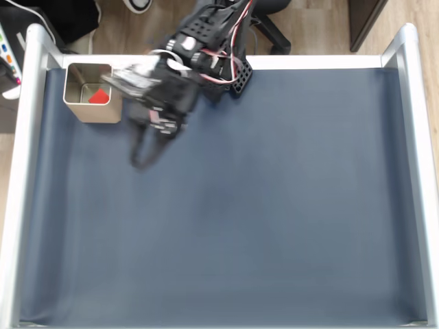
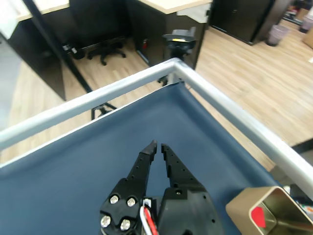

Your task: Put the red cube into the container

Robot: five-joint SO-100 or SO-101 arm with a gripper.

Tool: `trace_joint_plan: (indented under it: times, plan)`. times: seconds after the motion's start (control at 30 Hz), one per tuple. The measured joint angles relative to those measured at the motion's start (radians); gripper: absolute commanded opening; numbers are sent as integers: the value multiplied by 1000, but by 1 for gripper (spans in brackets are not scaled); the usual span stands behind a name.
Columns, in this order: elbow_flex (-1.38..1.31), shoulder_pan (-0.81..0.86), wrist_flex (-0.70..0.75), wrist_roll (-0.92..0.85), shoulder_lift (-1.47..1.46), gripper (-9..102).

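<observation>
fixed view, from above: dark blue mat point(image 1: 260, 219) inside a silver metal frame point(image 1: 20, 192). container point(image 1: 75, 103) at the upper-left corner of the mat, close to the frame's left and top rails, open top upward. red cube point(image 1: 99, 96) inside the container, resting on its floor toward the right wall. black arm point(image 1: 206, 48) entering from the top edge, blurred by motion. gripper point(image 1: 140, 161) just right of and below the container, over bare mat, not touching the container. finger gap unreadable here because of the blur.

wrist view: gripper point(image 2: 157, 145) sharp and pointed toward a corner of the frame point(image 2: 220, 112), nothing between the fingers. fingers point(image 2: 142, 164) nearly closed, tips separated by a thin gap only, no object gripped. container point(image 2: 244, 208) at the lower-right corner of the picture, partly cut off by the edge, shiny inner wall visible. red cube point(image 2: 258, 217) seen inside as a small red patch against the inner wall.

differences between views: whole mat and full container outline from above; narrow finger gap and empty grip from the wrist. wooden floor point(image 2: 254, 73), office chair base point(image 2: 105, 49) and dark cabinets point(image 2: 239, 17) beyond the frame from the wrist.
</observation>
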Motion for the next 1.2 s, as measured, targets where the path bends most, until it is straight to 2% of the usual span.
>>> trace_joint_plan:
  times: [0.13,0.4,0.83,1.2]
  plan:
    - [164,-147,-2,-31,172,0]
    - [433,-299,-3,-43,423,0]
    - [733,-330,129,6,657,0]
    - [830,-350,225,52,701,0]
